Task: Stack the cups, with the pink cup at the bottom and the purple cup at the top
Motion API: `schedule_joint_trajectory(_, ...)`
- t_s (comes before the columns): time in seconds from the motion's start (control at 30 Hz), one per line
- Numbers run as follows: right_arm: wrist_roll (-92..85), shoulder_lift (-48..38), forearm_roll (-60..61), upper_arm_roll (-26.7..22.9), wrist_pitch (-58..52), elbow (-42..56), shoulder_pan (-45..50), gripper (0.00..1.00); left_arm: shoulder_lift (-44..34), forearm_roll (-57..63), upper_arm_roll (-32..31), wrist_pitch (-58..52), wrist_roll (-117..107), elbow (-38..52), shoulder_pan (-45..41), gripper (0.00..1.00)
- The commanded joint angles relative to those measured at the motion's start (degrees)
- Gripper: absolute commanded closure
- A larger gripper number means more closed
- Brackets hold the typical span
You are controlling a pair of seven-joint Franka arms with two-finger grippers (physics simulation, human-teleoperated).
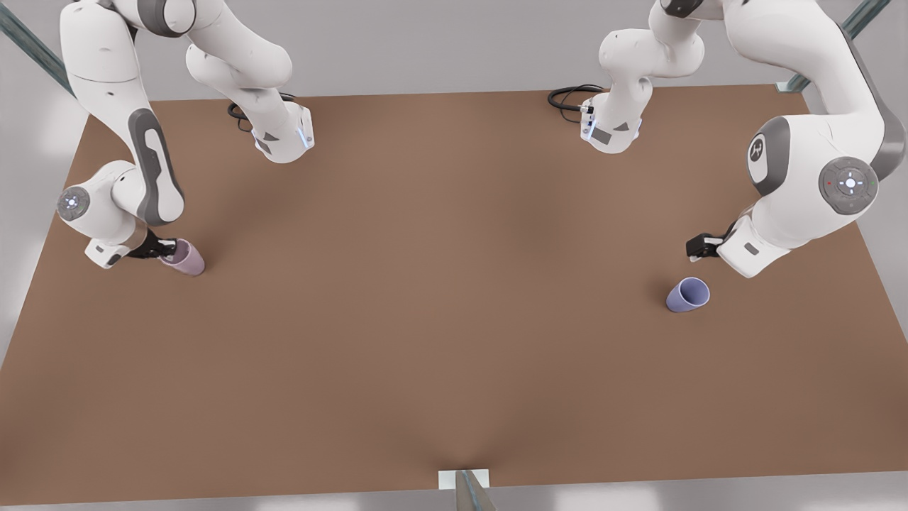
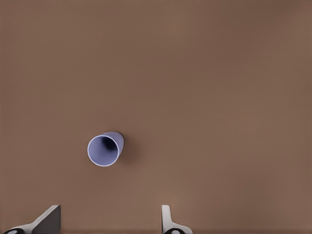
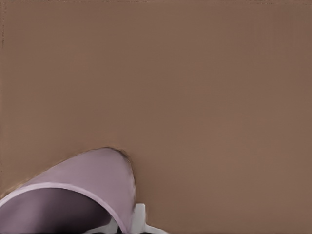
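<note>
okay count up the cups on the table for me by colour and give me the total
Pink cup: 1, at the right gripper on the front view's left.
Purple cup: 1, free on the table, near the open left gripper.
Total: 2 cups.

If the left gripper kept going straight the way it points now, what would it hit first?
Probably the bare table. The left gripper, fingers open, points down at the brown surface, and the purple cup stands a little ahead of the fingertips, apart from them. Depth is unclear, so it might clip the cup's rim.
</note>
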Motion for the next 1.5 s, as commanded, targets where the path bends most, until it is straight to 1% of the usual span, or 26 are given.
schedule_joint_trajectory(0.0, -4.0, -0.3, -0.1, 0.0, 0.0, 0.0, 0.2, 0.79, 0.0, 0.0, 0.0, 0.1, 0.0, 0.0, 0.0, 0.0)
schedule_joint_trajectory(0.07, -3.9, -0.9, -0.1, 0.1, -0.3, 0.3, 0.4, 0.79, 0.0, 0.0, 0.0, 0.1, 0.0, 0.0, 0.0, 0.0)
schedule_joint_trajectory(0.13, -2.9, -2.9, 0.0, 0.2, -3.7, 1.3, 1.9, 0.79, 0.0, 0.0, 0.0, 0.1, 0.0, 0.0, 0.0, 0.0)
schedule_joint_trajectory(0.23, 5.9, -7.0, 0.0, 0.3, -8.8, 2.1, 7.4, 0.79, 0.0, -0.1, 0.0, 0.2, 0.0, 0.0, 0.0, 0.0)
schedule_joint_trajectory(0.27, 11.1, -7.4, 0.3, 2.2, -11.3, 3.3, 9.6, 0.79, 0.3, -0.1, 0.0, 0.4, 0.0, 0.1, 0.0, 0.0)
schedule_joint_trajectory(0.3, 16.3, -7.5, 0.5, 6.8, -12.4, 4.7, 9.6, 0.79, 0.3, -0.4, 0.8, 0.4, 0.0, 0.1, 0.0, 0.0)
schedule_joint_trajectory(0.33, 23.7, -7.5, 0.6, 12.9, -15.3, 7.3, 9.4, 0.79, 0.4, -0.5, 0.9, 0.5, 0.1, 0.1, 0.0, 0.0)
schedule_joint_trajectory(0.37, 29.9, -7.3, 0.7, 17.6, -18.8, 10.2, 9.1, 0.79, 0.6, -0.5, 1.0, 0.8, 0.1, 0.1, 0.0, 0.0)
schedule_joint_trajectory(0.4, 34.3, -6.2, 0.8, 21.4, -19.2, 12.7, 9.0, 0.79, 0.7, -0.5, 1.1, 0.9, 0.1, 0.1, 0.0, 0.0)
schedule_joint_trajectory(0.47, 44.4, -2.9, 4.3, 28.8, -19.6, 17.5, 9.3, 0.79, 0.8, -0.5, 1.2, 1.4, 0.1, 0.1, 0.1, 0.0)
schedule_joint_trajectory(0.53, 60.2, 2.3, 4.3, 38.3, -22.9, 27.1, 9.3, 0.79, 0.8, -0.5, 1.2, 1.6, 0.1, 0.1, 0.1, 0.0)
schedule_joint_trajectory(0.6, 69.0, 8.3, 4.3, 43.1, -24.1, 35.1, 9.7, 0.79, 1.0, -0.6, 1.2, 1.7, 0.8, 0.0, 0.6, 0.0)
schedule_joint_trajectory(0.63, 74.2, 11.2, 3.5, 44.0, -25.1, 40.3, 13.3, 0.79, 1.5, -0.7, 2.0, 1.7, 1.0, 0.1, 0.5, 0.0)
schedule_joint_trajectory(0.67, 77.4, 17.6, 3.1, 43.6, -32.4, 50.4, 17.9, 0.79, 1.6, -1.0, 2.0, 1.7, 1.1, 0.1, 0.5, 0.0)
schedule_joint_trajectory(0.7, 82.1, 21.7, 2.1, 41.5, -33.5, 55.9, 22.5, 0.79, 1.8, -1.0, 2.1, 2.3, 1.9, 0.0, 0.6, 0.0)
schedule_joint_trajectory(0.73, 85.4, 27.0, 2.2, 36.6, -34.8, 64.0, 29.8, 0.79, 2.7, -1.8, 3.2, 2.8, 4.3, 0.0, 0.8, 0.0)
schedule_joint_trajectory(0.77, 88.5, 32.0, 2.3, 33.0, -38.1, 72.1, 34.2, 0.79, 3.8, -3.9, 5.2, 3.8, 7.6, -0.2, 0.8, 0.0)
schedule_joint_trajectory(0.83, 93.1, 39.7, 2.2, 32.8, -39.4, 82.6, 36.6, 0.79, 5.0, -4.3, 6.3, 9.5, 11.7, -4.0, 0.8, 0.0)
schedule_joint_trajectory(0.9, 97.6, 47.5, 1.4, 28.8, -37.9, 90.4, 42.0, 0.79, 5.3, -4.4, 7.6, 13.9, 15.3, -7.5, 0.8, 0.0)
schedule_joint_trajectory(1.03, 99.6, 49.7, 1.4, 28.7, -35.9, 90.4, 42.2, 0.79, 5.4, -4.4, 9.1, 23.4, 19.1, -15.4, 0.9, 0.0)
schedule_joint_trajectory(1.17, 100.0, 50.0, 1.4, 28.6, -34.8, 90.4, 42.3, 0.79, 8.8, -5.2, 9.6, 26.8, 22.4, -16.8, 2.8, 0.0)
schedule_joint_trajectory(1.23, 100.1, 50.2, 1.4, 28.6, -34.3, 90.4, 42.3, 0.66, 9.4, -5.2, 9.7, 28.8, 23.0, -17.9, 3.2, 0.0)
schedule_joint_trajectory(1.3, 101.3, 51.9, 1.4, 28.9, -30.9, 90.1, 42.3, 0.66, 10.7, -5.2, 9.7, 29.6, 24.1, -17.9, 4.1, 0.0)
schedule_joint_trajectory(1.33, 101.7, 52.1, 1.4, 29.0, -30.1, 89.8, 42.3, 0.49, 11.2, -5.2, 9.7, 29.6, 24.7, -18.0, 4.6, 0.0)
schedule_joint_trajectory(1.37, 101.7, 52.1, 1.4, 29.0, -30.3, 89.8, 42.3, 0.36, 11.8, -5.2, 9.7, 29.7, 25.3, -18.0, 4.8, 0.0)
schedule_joint_trajectory(1.47, 101.5, 51.9, 1.5, 28.9, -30.6, 89.7, 42.3, 0.35, 13.0, -5.2, 9.7, 29.8, 25.3, -18.2, 5.2, 0.0)
